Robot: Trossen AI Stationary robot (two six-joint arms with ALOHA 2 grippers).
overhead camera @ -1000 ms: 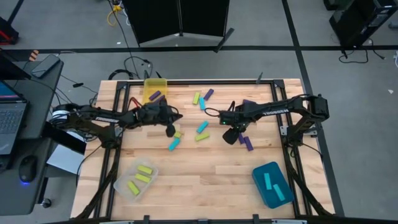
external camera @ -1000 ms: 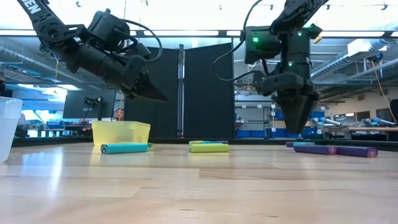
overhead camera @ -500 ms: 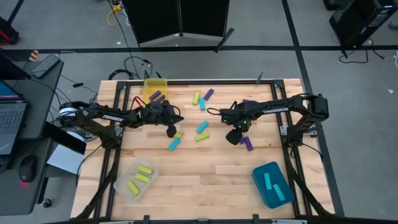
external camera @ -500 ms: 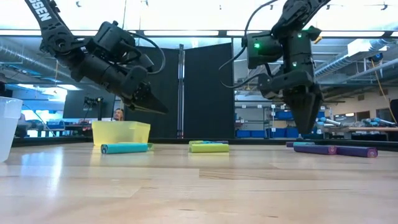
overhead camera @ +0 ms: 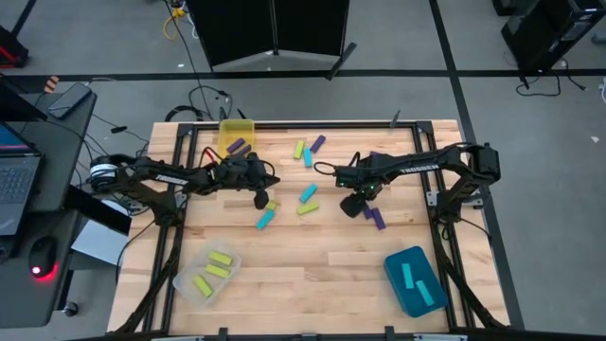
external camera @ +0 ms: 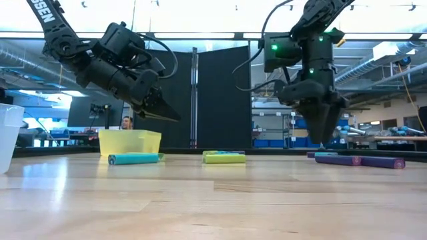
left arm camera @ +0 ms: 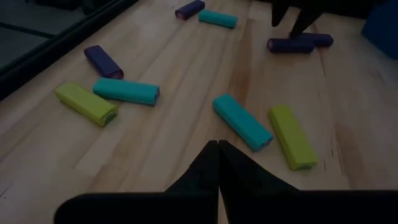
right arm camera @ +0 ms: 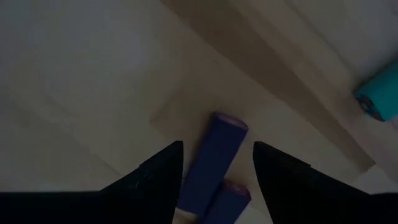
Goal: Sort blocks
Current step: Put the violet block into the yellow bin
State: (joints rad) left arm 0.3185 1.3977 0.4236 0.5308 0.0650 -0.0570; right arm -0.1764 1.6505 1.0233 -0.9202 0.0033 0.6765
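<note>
So the right gripper (right arm camera: 214,163) had barely moved over the past second and hung open, empty, straddling a small purple plastic bar (right arm camera: 210,163) right of centre; looked lined up to grab. Left gripper (left arm camera: 217,163) hovered pinched closed, empty, beside a cyan bar (left arm camera: 242,121).

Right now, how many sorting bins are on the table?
3: the yellow bin at the far edge toward the left, the clear bin at the near left corner, and the teal bin at the near right. None seems hidden.

Right wrist view's edge crops 1 cyan block (right arm camera: 380,98).
</note>
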